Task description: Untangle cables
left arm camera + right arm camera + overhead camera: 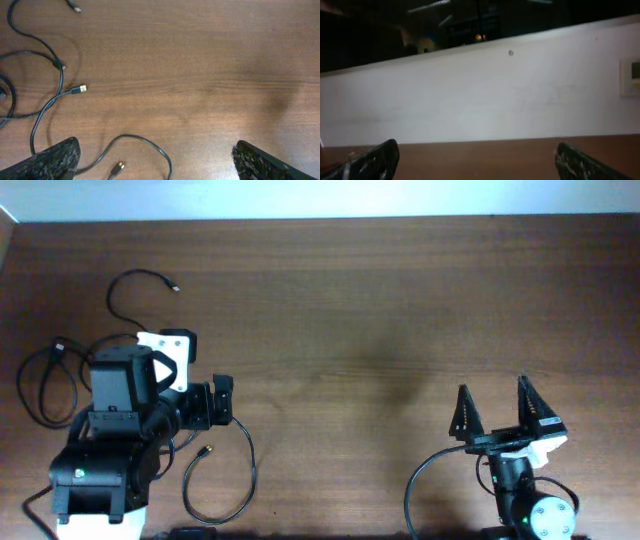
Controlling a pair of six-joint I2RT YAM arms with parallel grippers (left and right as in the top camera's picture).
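The dark brown wooden table [400, 300] runs to a plain white wall [470, 100] past its far edge. The left gripper [226, 402] and right gripper [493, 387] both have their fingers spread, grasping nothing. Three thin black cables [251, 470] lie in loose loops near the left edge, partly hidden under the left arm [110, 450]. One ends in a small gold-tipped plug [80, 89].

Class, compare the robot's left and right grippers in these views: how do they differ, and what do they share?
The left gripper sits beside the cables; the right gripper is far from them. The left aims down at the table; the right aims level at the wall. Both have jaws open and empty.
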